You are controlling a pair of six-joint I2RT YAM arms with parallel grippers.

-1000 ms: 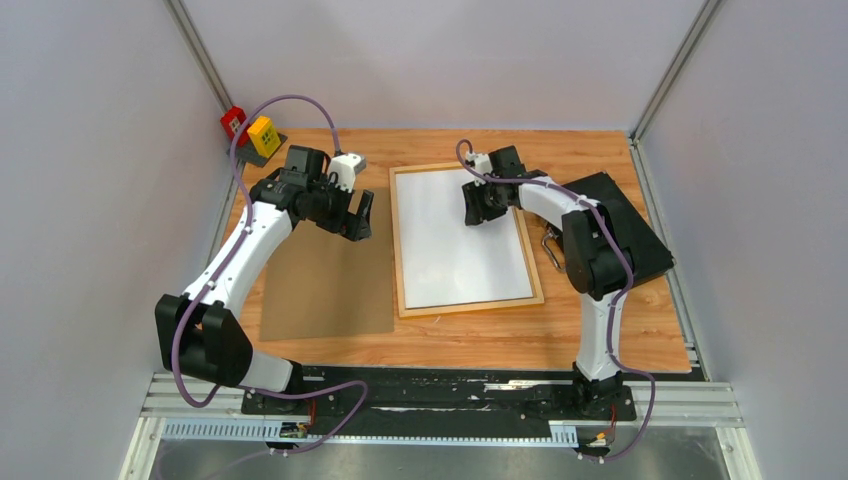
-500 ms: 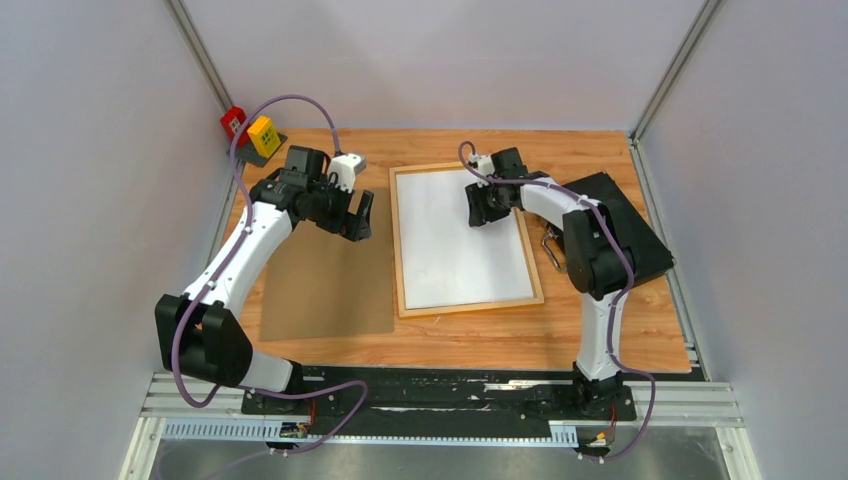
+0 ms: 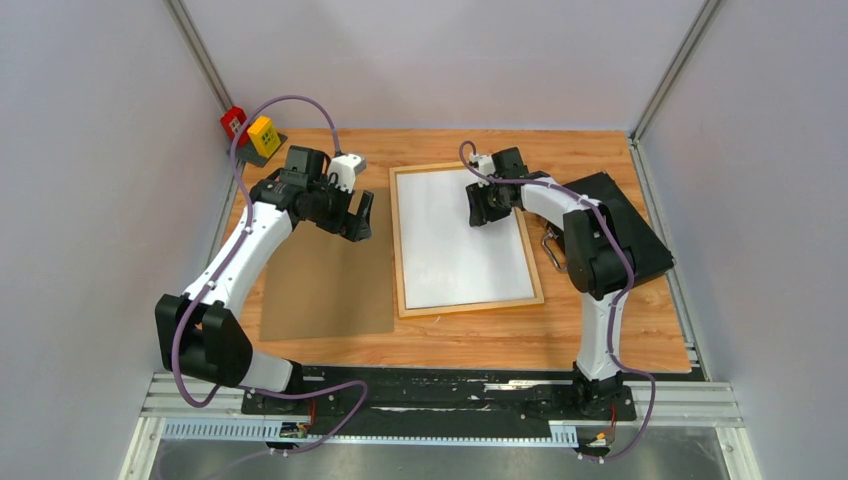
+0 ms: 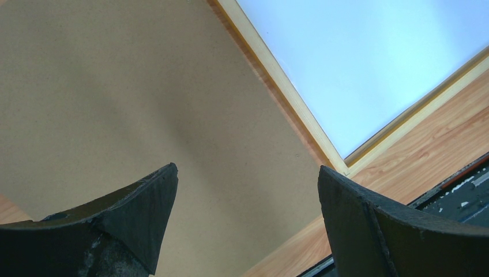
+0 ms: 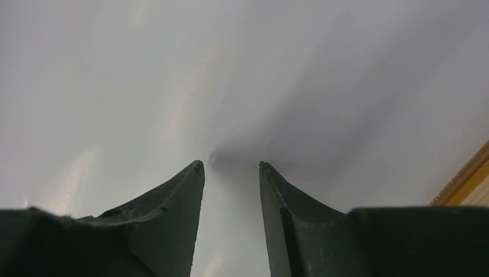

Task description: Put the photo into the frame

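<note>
Looks nearly done: photo white side up inside frame on desk. Rests right gripper on its far end, jaws slightly apart, empty; hangs left gripper wide apart above panel, not yet fitted.

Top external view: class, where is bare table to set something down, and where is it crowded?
Bare table: the near strip in front of the frame, the corner in front of the black case, the back strip beyond the frame. Crowded: between frame and case, under the right arm; the hardboard panel fills the left.
</note>
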